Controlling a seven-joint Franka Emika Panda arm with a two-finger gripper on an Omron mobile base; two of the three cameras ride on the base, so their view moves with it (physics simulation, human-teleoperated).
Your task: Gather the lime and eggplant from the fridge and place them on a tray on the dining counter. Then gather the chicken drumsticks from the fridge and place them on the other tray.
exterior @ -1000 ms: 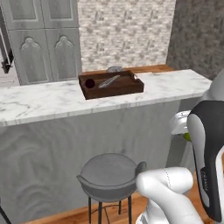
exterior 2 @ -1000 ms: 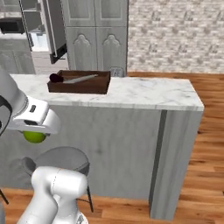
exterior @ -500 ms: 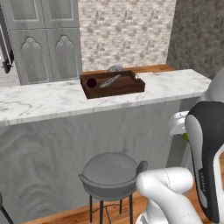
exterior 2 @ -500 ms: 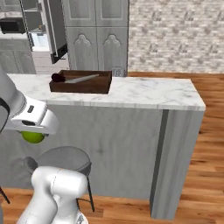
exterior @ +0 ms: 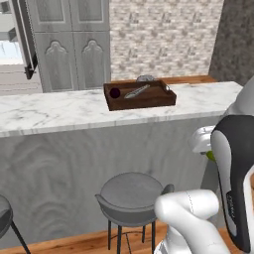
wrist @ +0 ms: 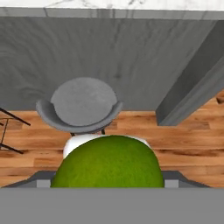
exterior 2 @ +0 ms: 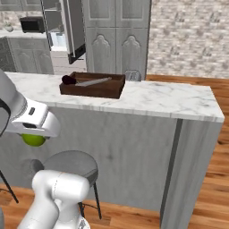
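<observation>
Gripper (exterior 2: pixel 34 139) clamped wide on lime (wrist: pixel 109 162) – above stool (wrist: pixel 83 103), tray (exterior 2: pixel 109 91) on counter

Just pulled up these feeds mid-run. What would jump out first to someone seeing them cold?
The green lime fills the lower middle of the hand view, held in the gripper low in front of the counter, above a grey stool. On the marble dining counter sits a dark wooden tray holding a dark round item at its left end and a long grey one. Behind the counter, the fridge door stands open.
</observation>
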